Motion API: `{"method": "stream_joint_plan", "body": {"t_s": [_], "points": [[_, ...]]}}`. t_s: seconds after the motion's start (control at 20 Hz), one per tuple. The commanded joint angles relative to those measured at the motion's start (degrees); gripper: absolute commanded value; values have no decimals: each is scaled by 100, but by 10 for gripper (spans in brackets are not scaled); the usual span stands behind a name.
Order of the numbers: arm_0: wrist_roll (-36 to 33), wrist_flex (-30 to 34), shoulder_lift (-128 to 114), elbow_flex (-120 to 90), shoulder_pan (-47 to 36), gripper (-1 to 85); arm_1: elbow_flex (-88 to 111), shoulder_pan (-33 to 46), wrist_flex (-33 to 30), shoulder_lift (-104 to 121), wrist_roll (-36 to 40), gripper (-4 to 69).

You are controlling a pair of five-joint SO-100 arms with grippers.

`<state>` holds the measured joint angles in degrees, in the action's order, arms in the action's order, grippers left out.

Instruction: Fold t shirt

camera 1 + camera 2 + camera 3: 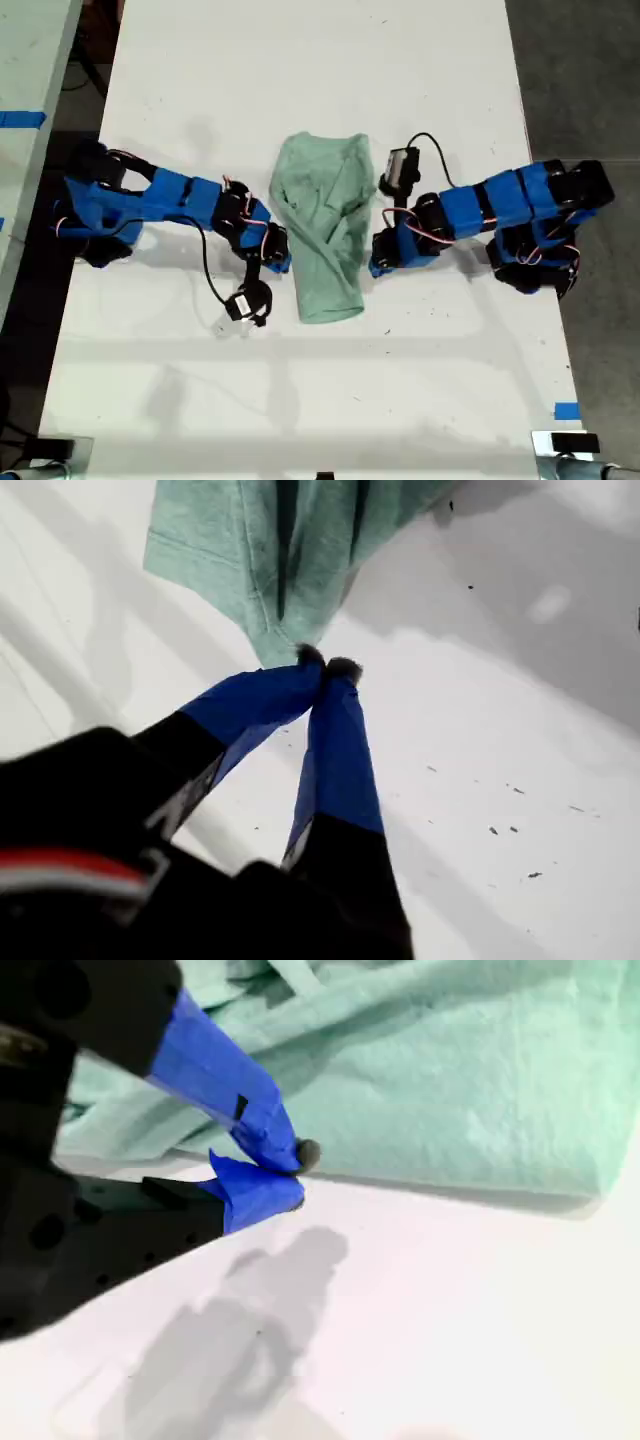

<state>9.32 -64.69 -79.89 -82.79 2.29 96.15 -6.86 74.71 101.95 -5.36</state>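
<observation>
My first claw (325, 666), blue-taped fingers pressed together, pinches a corner of the pale mint-green knit t shirt (322, 232), which lies bunched lengthwise in the middle of the white table (300, 60) between the two blue arms. My second claw (290, 1170) sits nearly closed at the shirt's long edge; whether it actually grips cloth I cannot tell. The fabric looks light, limp and wrinkle-prone, so I judge it best taken at hems and corners, where it will drape rather than hold shape.
</observation>
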Motion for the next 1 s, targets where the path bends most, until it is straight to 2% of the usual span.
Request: {"method": "stream_joint_plan", "body": {"t_s": [0.0,0.05,0.2,0.3,0.45,0.65,0.85,0.9,0.95], "points": [[-70,-18,844,1310,360,124,-448,53,-141,0,167,8],[-105,-70,1143,1687,457,166,-483,70,-123,0,193,8],[70,-325,1644,2373,598,198,-615,114,53,0,255,8],[105,-237,1784,2399,589,172,-686,123,141,0,281,8],[97,-97,2268,2417,448,37,-703,70,176,-26,255,8],[18,9,2540,2470,387,-3,-624,-97,149,-246,105,8],[-70,185,2540,2496,422,-3,-615,-132,-167,-519,79,12],[-79,185,2540,2496,431,-3,-598,-114,-290,-580,70,25],[-79,185,2540,2496,431,-3,-571,-88,-439,-650,149,96]]}}
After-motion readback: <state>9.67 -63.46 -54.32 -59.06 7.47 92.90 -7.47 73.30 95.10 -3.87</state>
